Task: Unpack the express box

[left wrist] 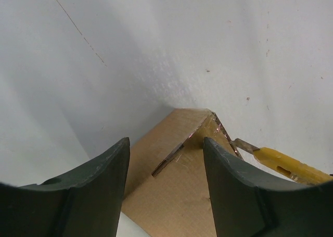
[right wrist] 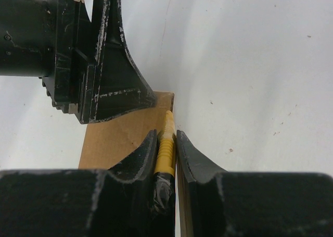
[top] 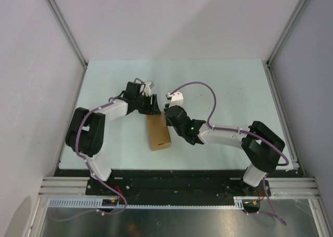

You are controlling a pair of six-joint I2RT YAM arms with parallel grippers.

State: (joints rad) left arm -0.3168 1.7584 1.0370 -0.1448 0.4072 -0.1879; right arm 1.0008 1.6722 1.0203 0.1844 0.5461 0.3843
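The express box (top: 158, 133) is a small brown carton lying lengthwise on the table between the two arms. My left gripper (top: 153, 109) is closed on its far end. In the left wrist view the box (left wrist: 177, 195) fills the gap between the dark fingers (left wrist: 99, 179), and a top seam (left wrist: 171, 161) stands slightly lifted. My right gripper (right wrist: 166, 134) is shut on the yellow-and-black utility knife (right wrist: 165, 148), held along the box's right top edge (right wrist: 119, 140). The knife's blade (left wrist: 244, 145) touches the box's far corner.
The pale table (top: 234, 91) is walled by white panels on the left, back and right. A black base rail (top: 177, 182) runs along the near edge. The left arm's gripper body (right wrist: 104, 80) looms close above the box in the right wrist view.
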